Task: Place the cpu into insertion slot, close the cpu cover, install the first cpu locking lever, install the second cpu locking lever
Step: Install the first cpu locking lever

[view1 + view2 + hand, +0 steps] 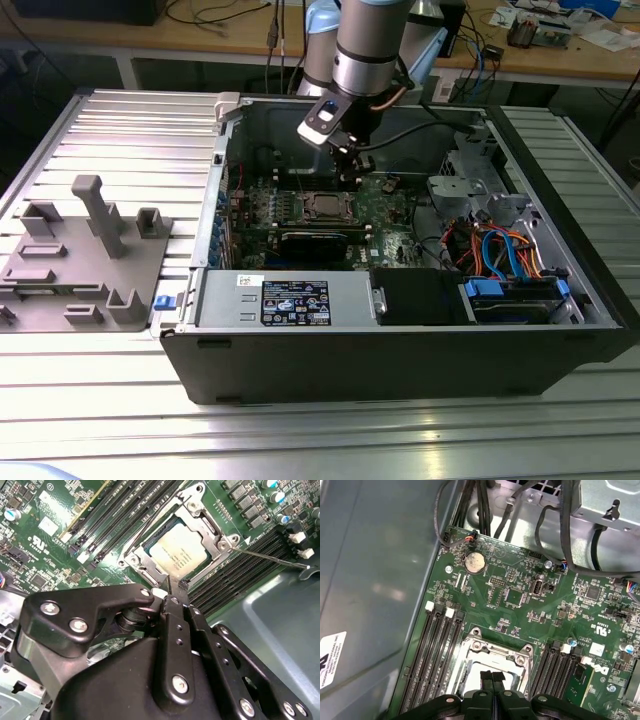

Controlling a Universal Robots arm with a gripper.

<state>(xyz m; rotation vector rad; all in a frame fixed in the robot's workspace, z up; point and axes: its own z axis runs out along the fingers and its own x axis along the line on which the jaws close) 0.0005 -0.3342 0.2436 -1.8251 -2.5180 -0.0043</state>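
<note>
The cpu (pixel 177 555), a dull silver square, lies in the insertion slot (pixel 134 561) on the green board, and from outside the cpu (pixel 326 206) shows mid-board. The silvery cpu cover (pixel 206 524) lies flat around it, so the chip shows through its window. One thin wire locking lever (pixel 270 559) stands out from the socket's corner across the memory slots. My gripper (pixel 172 585) is shut with nothing between its fingers, its tips at the socket's edge. In the first wrist view the gripper (pixel 493 676) hangs over the cover (pixel 495 652). The exterior view puts the gripper (pixel 352 168) just behind the socket.
Black memory slots (pixel 437 655) flank the socket on both sides. A long black card (pixel 315 240) lies in front of it, then the power supply box (pixel 285 298). Orange and blue cables (pixel 500 250) fill the exterior view's right. Case walls ring the board; a grey fixture (pixel 80 260) sits outside.
</note>
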